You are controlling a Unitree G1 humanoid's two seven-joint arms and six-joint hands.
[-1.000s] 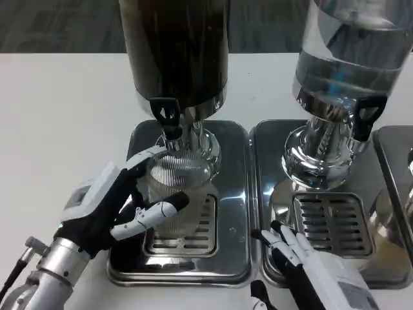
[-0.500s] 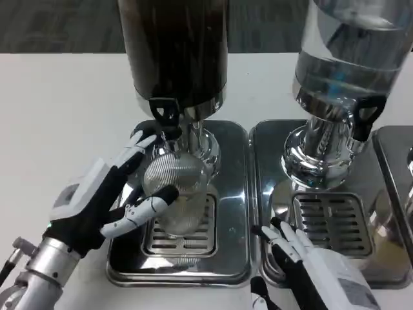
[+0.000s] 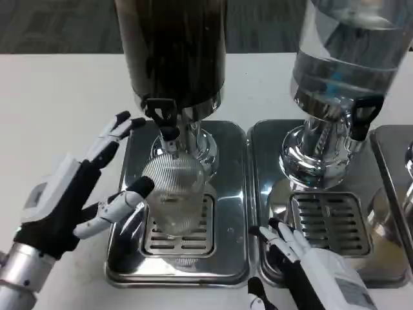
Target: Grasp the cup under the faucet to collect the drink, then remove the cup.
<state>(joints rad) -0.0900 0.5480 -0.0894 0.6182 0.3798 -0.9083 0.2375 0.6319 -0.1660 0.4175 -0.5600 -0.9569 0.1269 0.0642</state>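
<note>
Head view: looks down on a white surface (image 3: 58, 90) carrying two drink dispensers side by side.
Cup: a clear ribbed cup (image 3: 174, 194) stands on the grate of the left drip tray (image 3: 229, 194), directly below the black faucet (image 3: 162, 116) of the dark dispenser (image 3: 171, 51).
Cup contents: hard to judge through the ribbed plastic; it may hold little or nothing.
Left hand: the left hand (image 3: 77, 194) sits at the cup's 9 o'clock with its fingers spread apart and nothing held. Its upper fingers (image 3: 116, 129) reach toward 1 o'clock and stop clear of the cup; its lower finger tip lies right at the cup's left wall, and whether it touches I cannot tell.
Right hand: the right hand (image 3: 310, 265) rests at about 5 o'clock from the cup, over the front edge of the right drip tray (image 3: 264, 148), fingers a little apart and pointing toward 11 o'clock, empty.
Clear dispenser: the clear dispenser (image 3: 348, 58) stands at 3 o'clock from the dark one, its own black tap (image 3: 361, 116) above the right grate.
</note>
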